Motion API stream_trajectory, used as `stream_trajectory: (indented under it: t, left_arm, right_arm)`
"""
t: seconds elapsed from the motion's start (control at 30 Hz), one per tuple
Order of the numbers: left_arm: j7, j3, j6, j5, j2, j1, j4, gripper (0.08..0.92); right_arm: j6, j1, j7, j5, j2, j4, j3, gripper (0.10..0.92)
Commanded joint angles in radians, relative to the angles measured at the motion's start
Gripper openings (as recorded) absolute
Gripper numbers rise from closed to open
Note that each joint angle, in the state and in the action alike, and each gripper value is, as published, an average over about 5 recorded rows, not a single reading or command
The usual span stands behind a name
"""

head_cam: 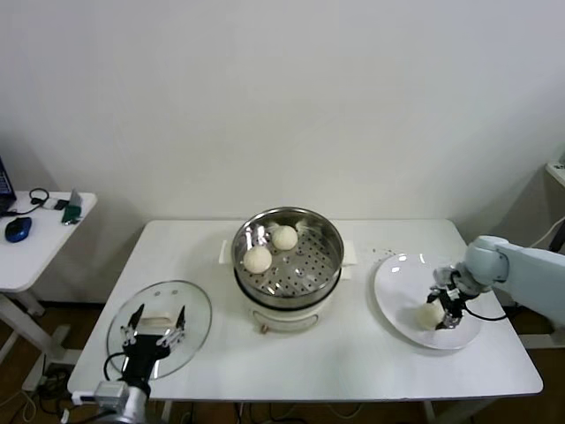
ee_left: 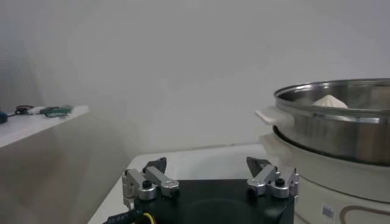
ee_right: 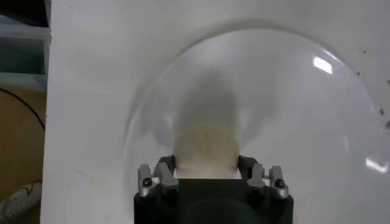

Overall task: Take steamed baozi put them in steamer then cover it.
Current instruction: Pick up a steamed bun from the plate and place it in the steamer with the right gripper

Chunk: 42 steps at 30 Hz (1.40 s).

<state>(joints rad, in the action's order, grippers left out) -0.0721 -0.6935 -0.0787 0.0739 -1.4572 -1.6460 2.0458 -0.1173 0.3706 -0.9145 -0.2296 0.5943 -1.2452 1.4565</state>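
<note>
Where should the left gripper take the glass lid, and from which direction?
By the pale handle at the centre of the cover, from straight above: the cover lies flat on the table and its smooth glass offers no other hold. The left gripper hangs open over it.

A white plate (head_cam: pixel 397 296) sits on the white table (head_cam: pixel 353 353) (side table (head_cam: pixel 35 247) holds possibly a mouse (head_cam: pixel 18 229)).

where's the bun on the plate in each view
head view: the baozi lies on the white plate, at the right gripper.
left wrist view: not in it.
right wrist view: between that gripper's fingers, centre.
shared landmark: the plate.
</note>
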Motion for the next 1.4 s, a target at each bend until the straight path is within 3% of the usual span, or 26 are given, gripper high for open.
stream_trajectory:
  t: [0.03,0.33,0.67,0.97,1.4]
  left_arm:
    - [0.000,0.001,0.004,-0.005,0.001,-0.003,0.000,0.823]
    - [0.002,0.002,0.013,-0.012,0.003,-0.012,0.002,0.823]
    - [0.002,-0.004,0.018,-0.013,0.001,-0.013,0.009,0.823]
    - [0.001,-0.020,0.008,-0.017,-0.003,-0.003,0.021,0.823]
    - [0.003,-0.031,0.020,-0.009,-0.008,-0.023,0.029,0.823]
  right_arm:
    - [0.196,0.410,-0.060,-0.014,0.078,-0.073,0.188,0.670]
    - [0.400,0.750,-0.083,0.014,0.306,-0.221,0.192,0.670]
    - [0.436,0.672,-0.042,0.073,0.533,-0.378,0.087,0.670]
    - [0.416,0.416,-0.002,0.223,0.664,-0.285,0.090,0.672]
    - [0.420,0.246,0.017,0.318,0.707,-0.112,0.091,0.673]
